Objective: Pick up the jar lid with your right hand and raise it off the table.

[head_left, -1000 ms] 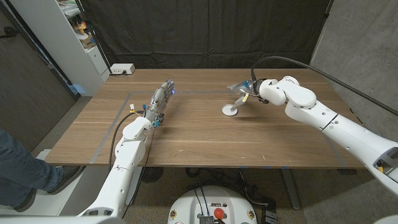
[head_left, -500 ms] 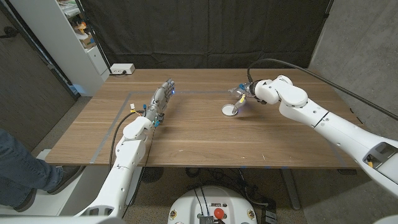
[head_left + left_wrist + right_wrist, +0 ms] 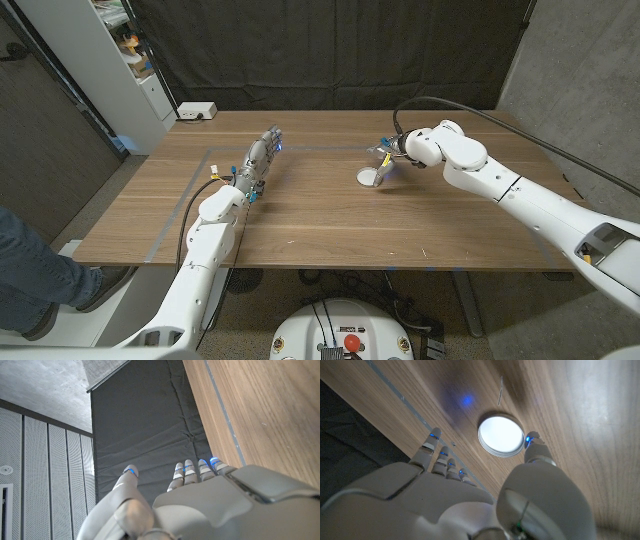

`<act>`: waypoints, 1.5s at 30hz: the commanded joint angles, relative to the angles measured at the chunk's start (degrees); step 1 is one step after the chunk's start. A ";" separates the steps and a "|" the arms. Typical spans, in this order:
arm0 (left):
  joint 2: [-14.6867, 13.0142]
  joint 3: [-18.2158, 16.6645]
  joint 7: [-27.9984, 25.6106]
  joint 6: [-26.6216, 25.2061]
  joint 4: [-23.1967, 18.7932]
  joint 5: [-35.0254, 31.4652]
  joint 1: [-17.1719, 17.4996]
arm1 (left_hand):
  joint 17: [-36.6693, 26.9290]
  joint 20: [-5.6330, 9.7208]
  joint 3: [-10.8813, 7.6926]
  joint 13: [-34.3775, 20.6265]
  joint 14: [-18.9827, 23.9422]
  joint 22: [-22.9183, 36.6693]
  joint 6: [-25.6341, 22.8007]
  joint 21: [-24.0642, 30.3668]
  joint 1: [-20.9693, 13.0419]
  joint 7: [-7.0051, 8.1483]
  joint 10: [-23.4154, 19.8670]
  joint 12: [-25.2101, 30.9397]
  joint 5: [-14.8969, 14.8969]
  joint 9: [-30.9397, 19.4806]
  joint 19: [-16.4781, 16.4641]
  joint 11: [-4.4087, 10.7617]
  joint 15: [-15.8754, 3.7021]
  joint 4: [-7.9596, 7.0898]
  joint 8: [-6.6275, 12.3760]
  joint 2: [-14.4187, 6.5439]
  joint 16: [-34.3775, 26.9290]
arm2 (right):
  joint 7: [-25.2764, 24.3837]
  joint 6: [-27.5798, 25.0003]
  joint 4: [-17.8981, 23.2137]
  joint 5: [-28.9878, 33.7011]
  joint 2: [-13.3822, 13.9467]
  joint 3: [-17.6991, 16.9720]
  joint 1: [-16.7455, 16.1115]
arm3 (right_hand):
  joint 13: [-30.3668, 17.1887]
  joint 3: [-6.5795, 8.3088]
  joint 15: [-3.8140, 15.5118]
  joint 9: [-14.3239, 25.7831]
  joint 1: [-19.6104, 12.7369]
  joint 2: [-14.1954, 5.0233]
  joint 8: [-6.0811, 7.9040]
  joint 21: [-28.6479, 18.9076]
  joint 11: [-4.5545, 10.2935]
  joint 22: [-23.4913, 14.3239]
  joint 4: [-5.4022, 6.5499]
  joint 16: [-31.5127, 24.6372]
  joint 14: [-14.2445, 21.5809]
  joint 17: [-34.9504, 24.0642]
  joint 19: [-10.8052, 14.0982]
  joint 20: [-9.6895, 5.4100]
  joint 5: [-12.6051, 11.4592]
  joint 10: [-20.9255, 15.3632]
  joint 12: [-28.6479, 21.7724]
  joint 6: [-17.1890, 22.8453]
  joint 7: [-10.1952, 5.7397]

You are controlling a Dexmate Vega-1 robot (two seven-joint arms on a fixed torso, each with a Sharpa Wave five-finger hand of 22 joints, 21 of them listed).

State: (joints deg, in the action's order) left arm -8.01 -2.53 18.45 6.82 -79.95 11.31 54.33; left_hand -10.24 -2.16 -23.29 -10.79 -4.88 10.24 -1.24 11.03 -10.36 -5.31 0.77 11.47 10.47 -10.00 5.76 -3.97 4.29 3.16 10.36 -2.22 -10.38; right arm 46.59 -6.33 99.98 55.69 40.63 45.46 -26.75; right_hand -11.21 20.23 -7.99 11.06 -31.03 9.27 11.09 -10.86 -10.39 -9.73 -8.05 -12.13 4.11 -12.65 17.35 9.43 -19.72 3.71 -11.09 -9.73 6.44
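The jar lid (image 3: 369, 177) is a small white round disc with a metal rim, lying on the wooden table right of the middle; it also shows in the right wrist view (image 3: 501, 435). My right hand (image 3: 392, 150) hovers just behind and above it, fingers spread, nothing in it. In the right wrist view the thumb tip (image 3: 532, 440) sits at the lid's rim while the other fingers (image 3: 436, 452) stay off to the side. My left hand (image 3: 258, 160) hovers over the table's left half, fingers stretched out and together, holding nothing.
A thin taped outline (image 3: 212, 152) marks a rectangle on the table (image 3: 320, 230). A white box (image 3: 196, 111) sits at the far left corner. A shelf unit (image 3: 120, 60) stands at left, and a person's leg (image 3: 35, 275) shows at the lower left edge.
My right hand has lowered toward the lid and turned, fingers now pointing down over the lid. The lid and left hand have not moved.
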 commanded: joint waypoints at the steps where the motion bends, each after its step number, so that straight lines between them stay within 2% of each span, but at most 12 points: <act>1: 0.22 0.05 -0.11 0.30 0.72 0.01 -0.16 | -0.20 -0.19 -0.21 -0.13 -0.42 0.12 -0.22 0.33 -0.26 -0.21 -0.44 0.45 0.26 -0.21 0.45 -0.15 -0.13 0.26 0.36 -0.49 -0.37 | 2.78 0.68 -0.80 0.72 -0.93 1.59 1.48 | -0.11 -0.44 -0.25 0.26 0.01 0.18 0.80 -0.49 -0.28 -0.16 -0.04 -0.53 0.29 -0.19 0.21 0.47 -0.57 -0.56 -0.48 -0.94 0.73; 11: 0.65 0.64 0.24 0.92 2.13 0.08 -0.91 | -0.20 -0.19 -0.16 -0.13 -0.44 0.12 -0.21 0.35 -0.24 -0.20 -0.45 0.46 0.26 -0.21 0.44 -0.18 -0.13 0.30 0.35 -0.54 -0.36 | 3.66 0.18 -0.10 0.67 -1.94 1.95 1.48 | -0.13 -0.65 0.04 0.26 -0.15 0.10 1.18 -0.62 -0.36 -0.16 -0.07 -0.69 0.72 -0.17 0.75 0.75 -1.04 -1.26 -0.72 0.23 0.41; 21: 0.62 0.82 -0.04 0.99 2.14 -0.04 -1.00 | -0.20 -0.19 -0.12 -0.13 -0.47 0.13 -0.22 0.36 -0.23 -0.15 -0.46 0.46 0.26 -0.21 0.44 -0.16 -0.09 0.35 0.34 -0.58 -0.35 | 3.24 -0.11 -2.68 0.70 -3.20 2.83 2.61 | -0.13 -0.91 0.20 0.25 -0.35 0.01 1.51 -0.82 0.07 -0.15 -0.10 -0.85 1.21 -0.15 1.62 1.02 -1.59 -1.78 -0.83 1.43 0.11; 45: 0.11 1.05 -0.69 -0.45 0.37 -0.59 0.02 | -0.20 -0.23 0.00 -0.14 -0.43 0.13 -0.27 0.39 -0.18 -0.12 -0.57 0.49 0.26 -0.20 0.42 -0.08 -0.20 0.44 0.34 -0.63 -0.37 | 0.28 -0.69 -6.32 0.68 -3.73 4.61 3.38 | -0.17 -1.40 1.73 0.26 -1.16 -0.31 2.54 -0.91 1.74 -0.15 -0.21 -1.21 2.46 -0.10 3.05 1.03 -2.89 -3.80 -1.31 5.42 -0.93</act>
State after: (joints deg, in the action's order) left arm -7.60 -1.65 18.12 7.22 -78.62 11.08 53.75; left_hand -10.24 -2.16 -23.30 -10.79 -4.88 10.24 -1.23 11.03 -10.52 -5.32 0.33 11.47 10.47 -10.00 5.75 -4.00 4.29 3.15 10.36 -2.37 -10.38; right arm 48.36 -6.57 95.14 56.01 37.29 49.28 -23.82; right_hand -11.21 18.98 -6.43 11.05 -31.34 8.95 13.36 -11.30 -8.64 -9.73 -8.37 -13.03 6.26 -12.64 19.78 10.60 -22.31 0.22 -11.98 -4.86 5.49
